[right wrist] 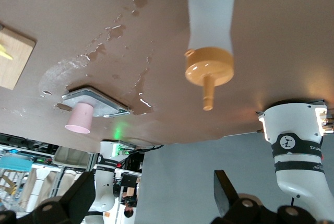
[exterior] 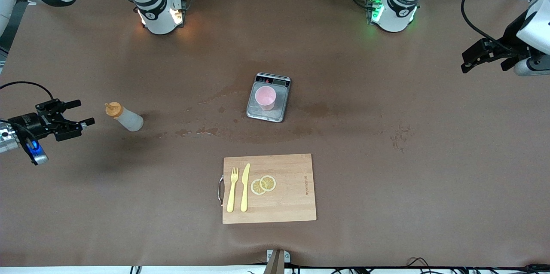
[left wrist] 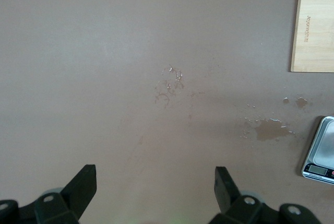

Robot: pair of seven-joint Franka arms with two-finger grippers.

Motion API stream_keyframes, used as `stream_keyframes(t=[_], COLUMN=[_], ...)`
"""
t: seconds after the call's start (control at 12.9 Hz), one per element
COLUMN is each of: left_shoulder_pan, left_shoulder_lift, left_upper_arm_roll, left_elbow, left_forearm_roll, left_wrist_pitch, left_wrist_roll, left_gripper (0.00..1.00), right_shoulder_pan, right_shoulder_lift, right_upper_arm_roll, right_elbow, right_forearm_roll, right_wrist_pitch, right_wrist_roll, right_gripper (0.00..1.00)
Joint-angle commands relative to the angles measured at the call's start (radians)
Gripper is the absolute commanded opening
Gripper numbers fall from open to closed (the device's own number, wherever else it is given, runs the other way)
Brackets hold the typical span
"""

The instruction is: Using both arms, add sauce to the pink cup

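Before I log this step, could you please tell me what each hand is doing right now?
Left hand: open, empty, over bare table at the left arm's end.
Right hand: open, empty, beside the sauce bottle.

My sauce bottle [exterior: 125,117], translucent whitish-grey with an orange nozzle cap, stands upright at centre-left of the front frame, on the brown table. My pink cup [exterior: 265,97], plain and round, sits upright on the scale's steel plate just above the frame's centre.

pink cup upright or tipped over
Upright: the pink cup stands on the scale with its open mouth facing up; the right wrist view shows it standing too.
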Motion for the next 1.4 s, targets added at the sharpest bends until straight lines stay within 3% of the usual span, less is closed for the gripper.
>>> stream_keyframes(t=[0.0,0.39,0.7,0.85,1.17,1.32], left_shoulder_pan=[0.003,0.004,0.004,0.004,0.006,0.006], left_shoulder_lift=[-0.012,-0.012,-0.013,-0.012,-0.012,-0.01], left_upper_arm_roll=[-0.001,0.005,0.005,0.005,0.005,0.005], left_elbow=[-0.004,-0.005,-0.007,-0.005,-0.005,-0.005], left_forearm_roll=[0.01,0.004,0.004,0.003,0.003,0.003], left_wrist_pitch=[-0.003,-0.001,-0.001,0.001,0.001,0.001], left_wrist_roll=[-0.01,-0.01,-0.01,-0.01,-0.01,-0.01], left_gripper=[1.0,1.0,1.0,1.0,1.0,1.0], right_shoulder_pan=[0.047,0.171,0.214,0.259,0.302,0.309], right_shoulder_lift=[-0.066,-0.204,-0.254,-0.34,-0.61,-0.685], right_upper_arm_roll=[0.002,0.005,0.005,0.005,0.006,0.008], right_elbow=[-0.007,-0.017,-0.028,-0.141,-0.547,-0.637], right_forearm_roll=[-0.049,-0.301,-0.324,-0.384,-0.423,-0.425], right_wrist_pitch=[-0.002,0.085,0.103,0.197,0.5,0.588], right_wrist_roll=[0.007,-0.214,-0.233,-0.233,-0.291,-0.297], right_gripper=[1.0,1.0,1.0,1.0,1.0,1.0])
